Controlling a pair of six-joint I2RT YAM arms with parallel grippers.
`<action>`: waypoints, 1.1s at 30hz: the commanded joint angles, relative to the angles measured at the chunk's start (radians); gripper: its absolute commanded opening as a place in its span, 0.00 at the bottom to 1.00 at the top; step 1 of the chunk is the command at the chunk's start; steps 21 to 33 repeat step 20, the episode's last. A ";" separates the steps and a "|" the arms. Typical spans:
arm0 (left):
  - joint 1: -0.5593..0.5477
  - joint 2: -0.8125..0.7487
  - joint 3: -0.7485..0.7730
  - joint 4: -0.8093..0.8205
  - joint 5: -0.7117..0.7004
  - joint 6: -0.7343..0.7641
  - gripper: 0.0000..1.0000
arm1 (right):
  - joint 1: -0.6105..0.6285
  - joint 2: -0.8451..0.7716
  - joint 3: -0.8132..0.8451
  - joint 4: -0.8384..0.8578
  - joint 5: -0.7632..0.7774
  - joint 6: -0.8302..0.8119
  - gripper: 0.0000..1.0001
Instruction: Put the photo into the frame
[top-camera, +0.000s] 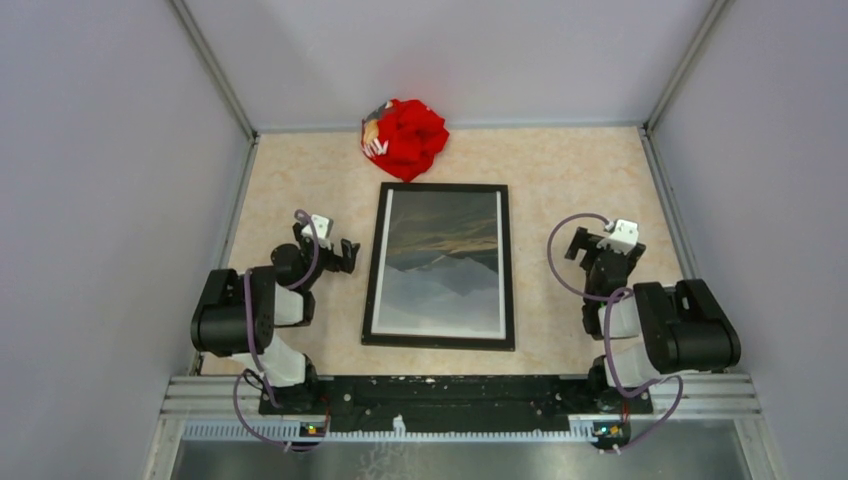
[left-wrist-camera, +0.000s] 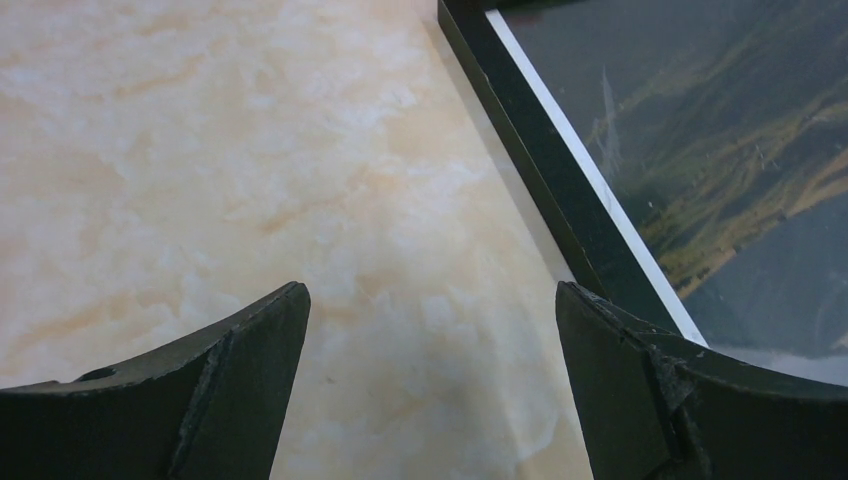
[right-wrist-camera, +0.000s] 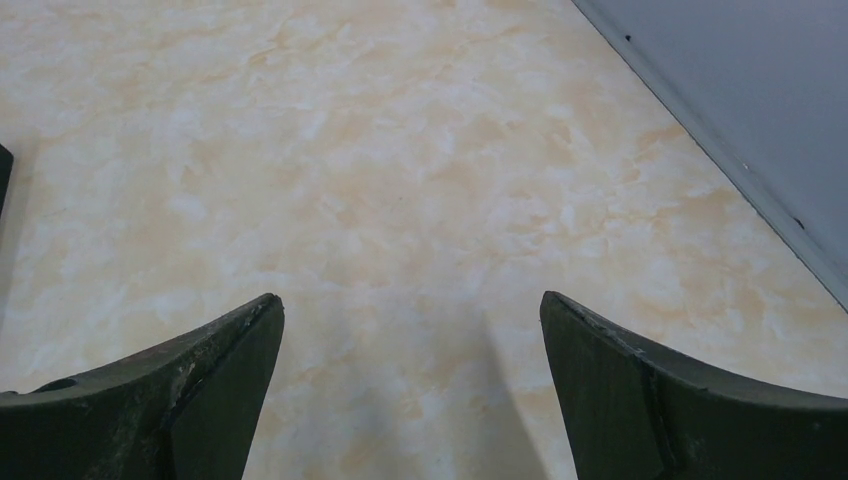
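Flanking the frame (top-camera: 438, 341), photo (top-camera: 440, 262) seemingly inside, left hand (left-wrist-camera: 430, 295) and right hand (right-wrist-camera: 410, 300) gape empty.

Place: you are working in a robotics lab cell, a boxed-in test bench.
Walls: plain grey panels (top-camera: 100, 200) close you in on three sides, joined by bare aluminium posts (top-camera: 214, 68).
Bench: your tabletop (top-camera: 580, 170) is a cream marble-patterned sheet, fitted wall to wall.
Mounting: a slotted aluminium rail (top-camera: 190, 395) runs along the near edge, carrying your left arm (top-camera: 245, 315) and right arm (top-camera: 680, 325).
Wiring: purple cables (top-camera: 557, 262) loop openly off both arms.
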 joint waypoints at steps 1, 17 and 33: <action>-0.004 -0.006 0.028 0.091 -0.011 0.034 0.99 | -0.006 0.000 0.053 0.049 -0.011 0.005 0.99; -0.006 -0.002 0.045 0.056 -0.016 0.037 0.99 | -0.006 0.004 0.041 0.090 -0.013 -0.002 0.99; -0.008 -0.011 0.035 0.067 -0.020 0.036 0.99 | -0.006 0.005 0.041 0.090 -0.013 -0.001 0.99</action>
